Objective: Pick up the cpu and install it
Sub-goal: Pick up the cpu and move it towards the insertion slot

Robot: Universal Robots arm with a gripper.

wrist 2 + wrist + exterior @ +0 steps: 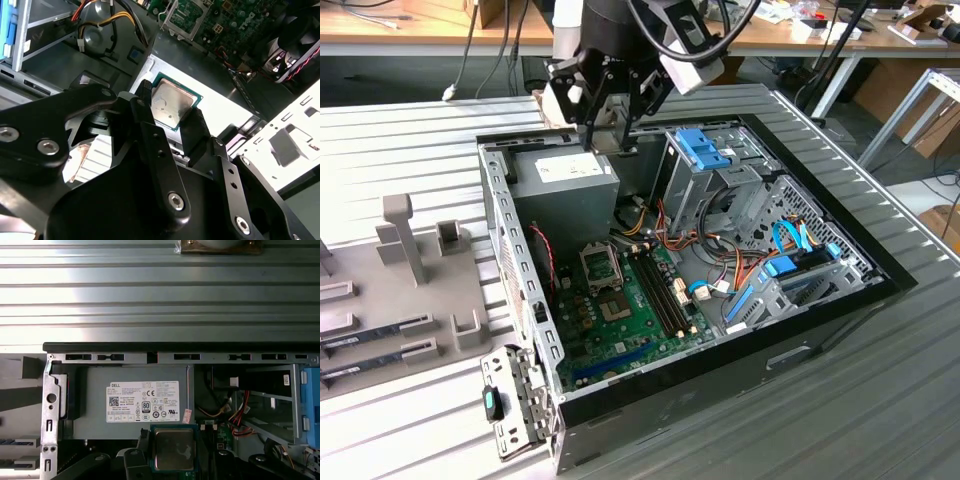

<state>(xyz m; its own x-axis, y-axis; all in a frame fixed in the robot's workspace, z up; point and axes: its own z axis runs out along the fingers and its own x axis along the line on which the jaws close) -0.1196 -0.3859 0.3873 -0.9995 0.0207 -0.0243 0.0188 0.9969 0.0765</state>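
Note:
The cpu (pixel 172 104) is a thin square chip with a silver-grey top and a green rim, and my gripper (pixel 172 114) is shut on it, one black finger (pixel 145 97) on each side edge. In the first wrist view the cpu (pixel 173 449) hangs over the near edge of the grey power supply (pixel 135 400). In the exterior view my gripper (pixel 605 138) is above the back of the open computer case, over the power supply (pixel 565 170). The metal-framed socket (pixel 614 304) lies on the green motherboard below, well apart from the gripper; the socket (pixel 182 17) also appears in the second wrist view.
The case's metal wall (pixel 505 230) stands at the exterior view's left. A drive cage with a blue latch (pixel 705 148) and coloured cables (pixel 650 232) crowd the case's middle and right. A grey tray (pixel 380 300) with memory sticks lies outside the case.

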